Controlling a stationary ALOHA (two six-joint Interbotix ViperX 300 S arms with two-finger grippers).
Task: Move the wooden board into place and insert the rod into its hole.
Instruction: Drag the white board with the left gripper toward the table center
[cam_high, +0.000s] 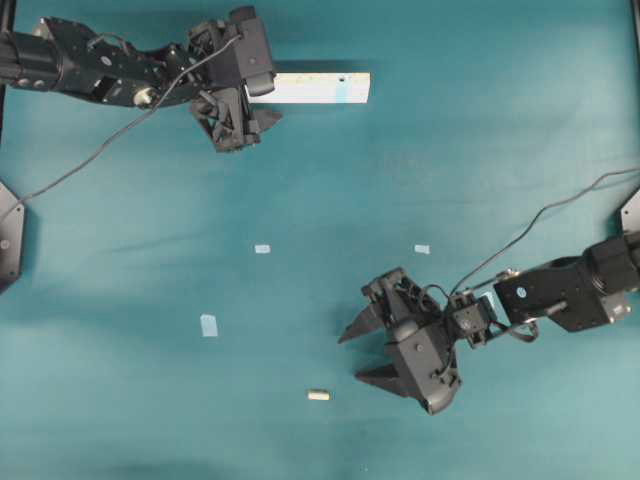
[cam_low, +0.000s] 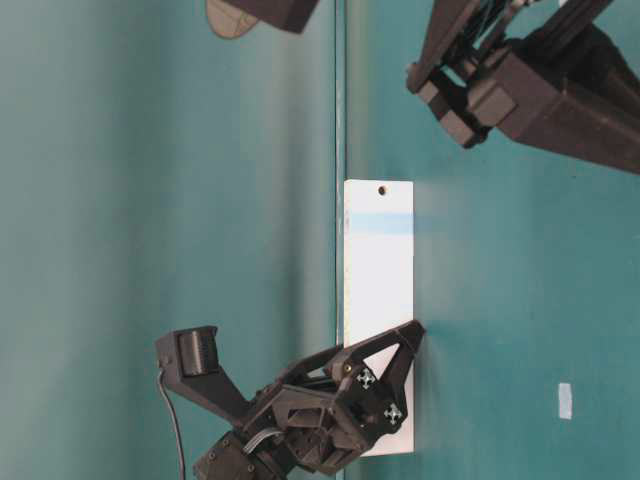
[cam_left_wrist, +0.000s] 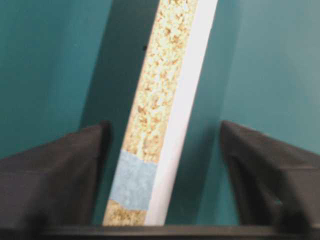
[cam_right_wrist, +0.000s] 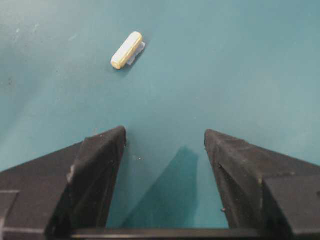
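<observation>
The wooden board (cam_high: 322, 88) lies flat on the teal table (cam_high: 450, 170), near the top edge in the overhead view. It is long and pale. A small dark hole (cam_high: 343, 76) sits near its right end, and a strip of light-blue tape (cam_high: 345, 92) crosses it close by.

The left gripper (cam_high: 262, 100) is at the board's left end. Its two fingers (cam_left_wrist: 55, 175) stand on either side of the board, one on each long side. In the left wrist view there is teal gap between each finger and the board, so the claw is spread around it and not yet pinching. The near finger looks very close to the board's speckled edge, but the view is blurry, so I cannot be sure if it touches.

The rod (cam_high: 318, 395) is a tiny cream peg. It lies on its side on the table, near the bottom of the overhead view, far from the board. In the right wrist view a little clear bit seems to lie under it.

The right gripper (cam_high: 352, 355) is just to the right of the rod. Its claw is spread wide and holds nothing. The rod lies in front of the fingertips, a bit to one side, not between them.

Three small blue tape squares (cam_high: 262, 249) lie on the table between the board and the rod.
</observation>
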